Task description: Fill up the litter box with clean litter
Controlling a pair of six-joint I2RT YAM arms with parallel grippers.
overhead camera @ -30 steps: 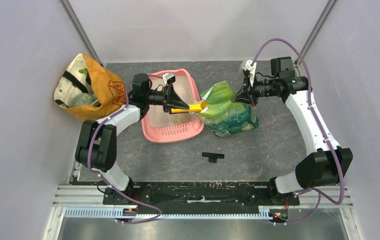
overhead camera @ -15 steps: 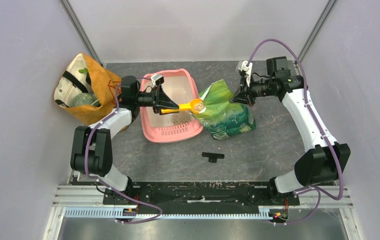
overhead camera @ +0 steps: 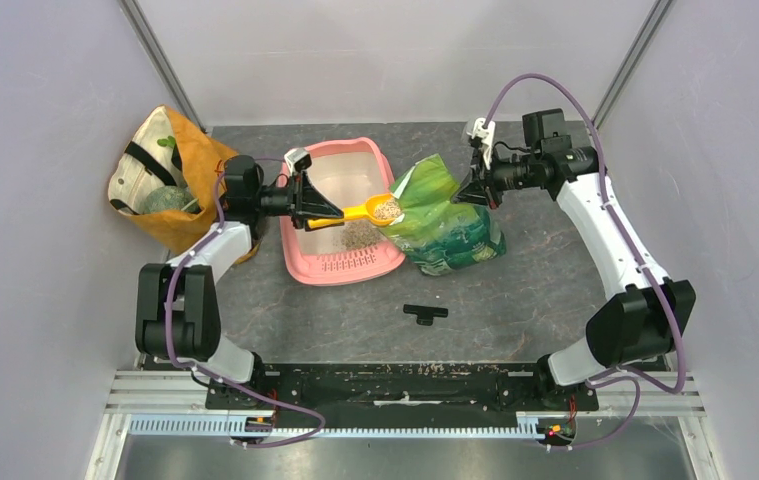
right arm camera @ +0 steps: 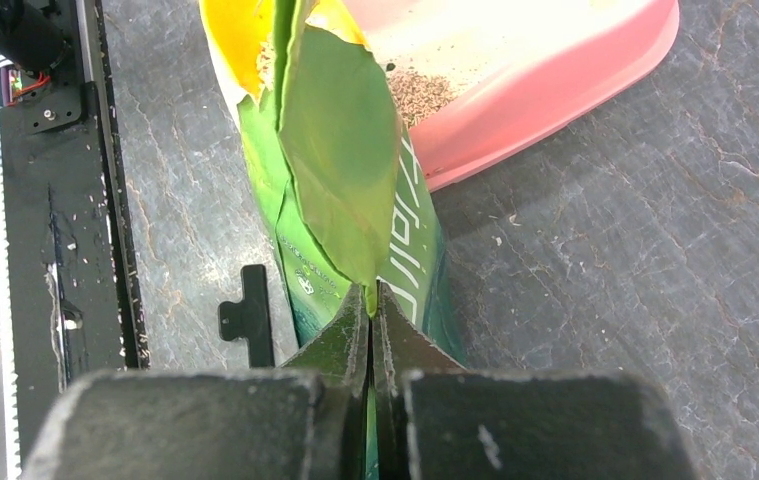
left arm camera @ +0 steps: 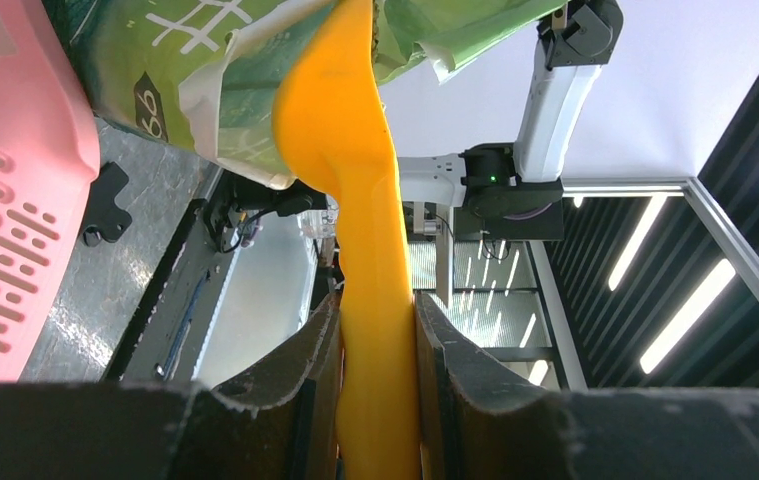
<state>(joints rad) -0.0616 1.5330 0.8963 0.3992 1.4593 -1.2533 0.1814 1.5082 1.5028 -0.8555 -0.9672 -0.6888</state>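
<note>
Pink litter box (overhead camera: 340,266), mid-counter (overhead camera: 515,290), holding small pile of litter (overhead camera: 358,238). Orange scoop (overhead camera: 375,210), loaded with granules, over box's right rim, handle clamped in left claw (left arm camera: 375,350). Green bag (overhead camera: 445,225) just right of box, top edge pinched in right claw (right arm camera: 370,310).

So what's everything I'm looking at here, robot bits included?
table: one, dark grey, under everything
litter box: one, pink, centre-left
litter: grey-beige, one pile in the litter box, plus a scoopful
scoop: one, orange-yellow, over the box's right side
foil bag: one, green, right of the box
fabric bag: one, orange-tan, far left corner
T-shaped piece: one, black, nearer the arm bases
left gripper: black, shut on the scoop's handle
right gripper: black, pinching the foil bag's top
</note>
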